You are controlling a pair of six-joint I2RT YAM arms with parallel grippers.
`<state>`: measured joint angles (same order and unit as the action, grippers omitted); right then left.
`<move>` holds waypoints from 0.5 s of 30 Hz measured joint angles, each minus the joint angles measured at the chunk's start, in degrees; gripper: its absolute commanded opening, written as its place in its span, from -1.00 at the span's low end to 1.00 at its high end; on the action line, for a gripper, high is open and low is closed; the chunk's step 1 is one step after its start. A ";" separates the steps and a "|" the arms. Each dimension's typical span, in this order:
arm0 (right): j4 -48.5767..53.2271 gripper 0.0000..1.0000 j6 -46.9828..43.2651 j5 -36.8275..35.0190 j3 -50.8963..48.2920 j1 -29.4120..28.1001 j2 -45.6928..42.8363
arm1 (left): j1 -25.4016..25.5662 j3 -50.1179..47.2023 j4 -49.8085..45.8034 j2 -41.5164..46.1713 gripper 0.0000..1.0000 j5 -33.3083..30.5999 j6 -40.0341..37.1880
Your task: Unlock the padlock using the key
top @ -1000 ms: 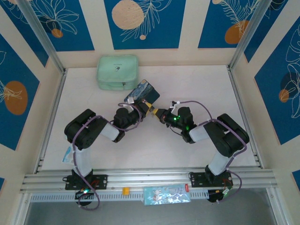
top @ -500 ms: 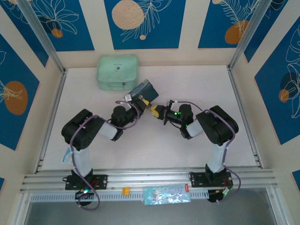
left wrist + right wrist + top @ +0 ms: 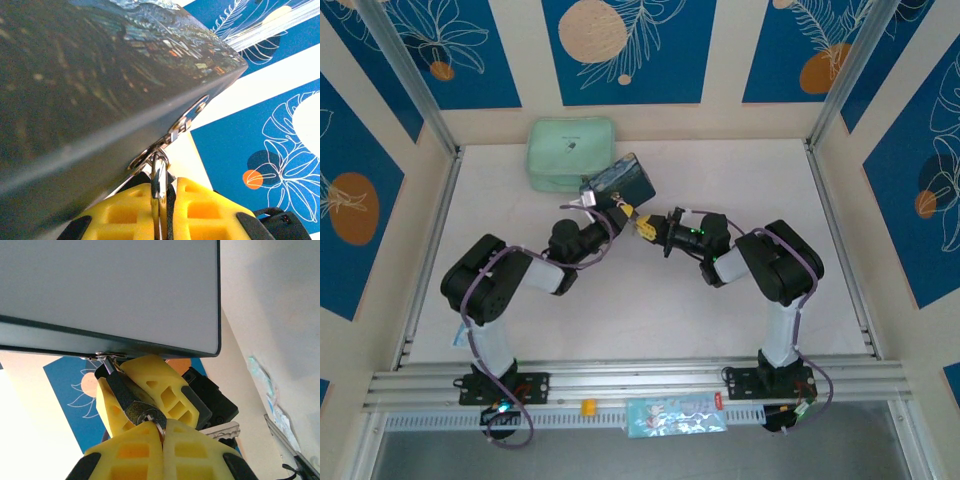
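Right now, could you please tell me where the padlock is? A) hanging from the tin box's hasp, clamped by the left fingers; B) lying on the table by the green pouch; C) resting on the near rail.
A: the padlock hangs from the hasp at the edge of the tin box, with the left fingers closed around its body.

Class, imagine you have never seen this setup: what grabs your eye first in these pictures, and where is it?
A dark swirl-painted tin box is held up in the air over the middle of the table. The left gripper is shut on the tiny padlock hanging from the box's hasp, while the right gripper pinches the key at the keyhole. Behind them, a mint-green pouch lies by the back wall.
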<state>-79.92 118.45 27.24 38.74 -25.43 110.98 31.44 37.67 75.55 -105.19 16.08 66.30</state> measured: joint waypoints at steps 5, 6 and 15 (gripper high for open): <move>-0.17 -1.00 0.15 -0.28 0.83 -0.04 0.00 | -0.26 0.00 0.48 0.50 -1.00 -0.04 -1.51; -0.09 -1.00 0.17 -0.39 1.05 -0.11 0.00 | -0.31 0.00 0.66 0.50 -1.00 -0.11 -1.75; 0.31 -1.00 0.35 -3.67 8.02 -1.33 2.23 | -2.21 2.73 2.05 0.50 -1.00 -2.60 -2.38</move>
<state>-79.61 118.80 23.57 46.76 -26.76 113.21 29.23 40.40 77.60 -104.68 13.47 63.92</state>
